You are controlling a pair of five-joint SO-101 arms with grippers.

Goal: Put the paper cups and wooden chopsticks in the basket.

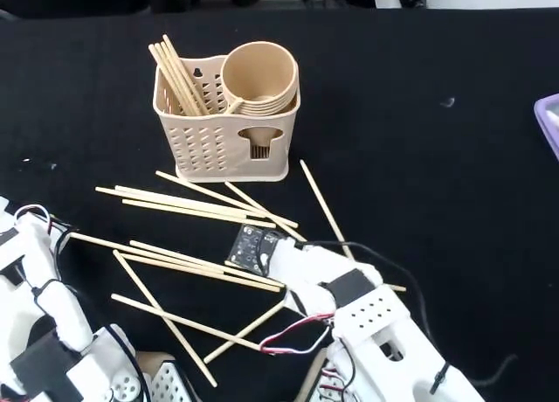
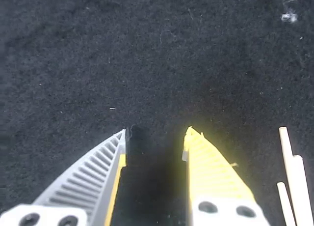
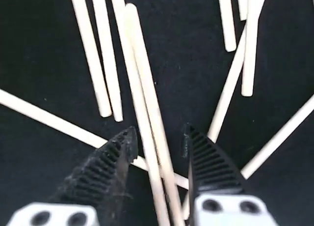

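Observation:
A beige slotted basket stands at the back of the black table, with stacked paper cups and several wooden chopsticks inside it. More loose chopsticks lie scattered in front of it. My right gripper is open and low over this pile, and a pair of chopsticks runs lengthwise between its fingers. In the high view the right arm reaches in from the near edge. My left gripper is open above bare cloth, with nothing between its fingers; chopstick ends lie beside it.
The left arm sits at the near left corner. A purple object pokes in at the right edge. Other chopsticks cross around the right gripper. One single chopstick lies right of the basket.

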